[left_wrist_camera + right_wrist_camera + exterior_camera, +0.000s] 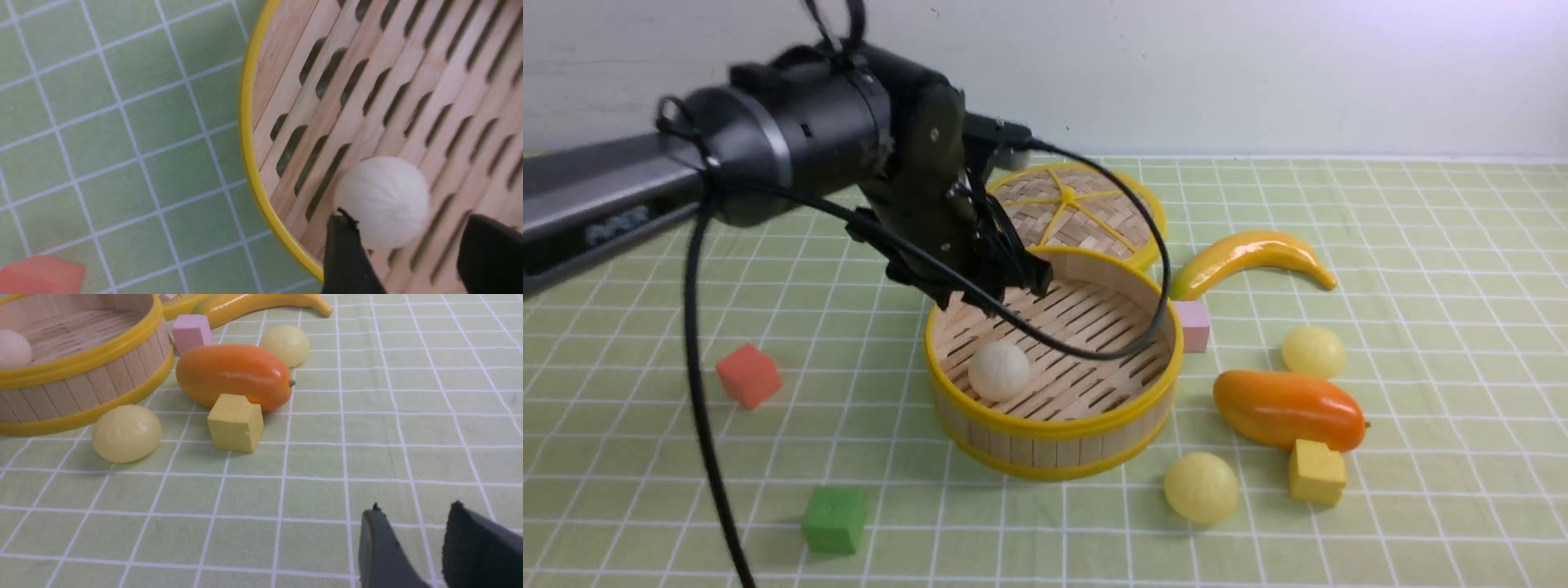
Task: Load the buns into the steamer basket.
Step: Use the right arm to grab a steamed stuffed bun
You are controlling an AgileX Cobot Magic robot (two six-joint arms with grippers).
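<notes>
Front view: the left gripper [1001, 282] hung over the round bamboo steamer basket [1045, 447]. An off-white pleated bun [999, 370] lay on its slats, while a pale yellow domed bun [1201, 487] and a second yellow bun [1313, 352] sat outside on the cloth. Left wrist view: jaws parted, holding nothing. Right wrist view: the right gripper [425, 547] was open and empty. It should probably straddle the nearer yellow bun squarely and squeeze gently.

A lab-style test bench, not a kitchen. A green checked cloth [1421, 245] lies before a bare white wall [1258, 73], strewn with a toy banana [1250, 257] and a green cube [834, 518].
</notes>
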